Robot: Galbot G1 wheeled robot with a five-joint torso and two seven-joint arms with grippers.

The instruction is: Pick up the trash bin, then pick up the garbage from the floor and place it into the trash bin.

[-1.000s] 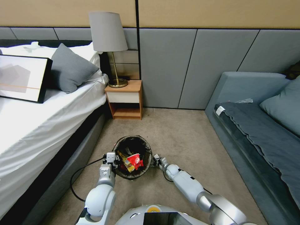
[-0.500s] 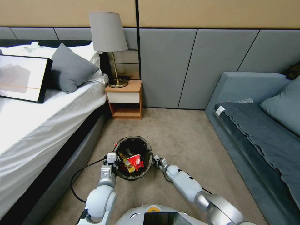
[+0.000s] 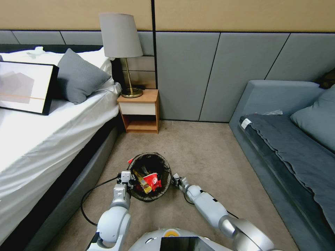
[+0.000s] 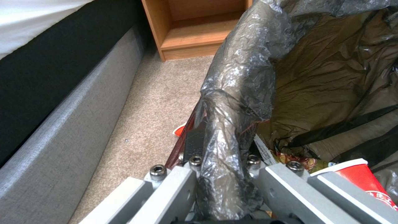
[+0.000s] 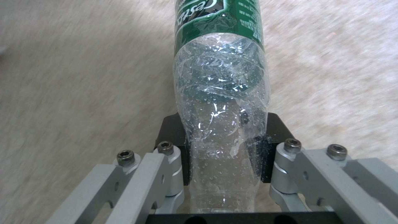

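Carpeted floor (image 3: 209,146): trash bin (image 3: 150,158), rim clamped by left gripper (image 3: 126,178), has been tilted; bottle (image 5: 219,93), pinched by right gripper (image 3: 176,180) beside it, awaits dropping.

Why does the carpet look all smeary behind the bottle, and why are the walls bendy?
In the right wrist view the carpet is streaked with motion blur, while the bottle held in the right gripper stays sharp, its droplets glinting. In the head view the wide lens bows the wall panels outward. In the left wrist view the bin's bag shows shiny glare.
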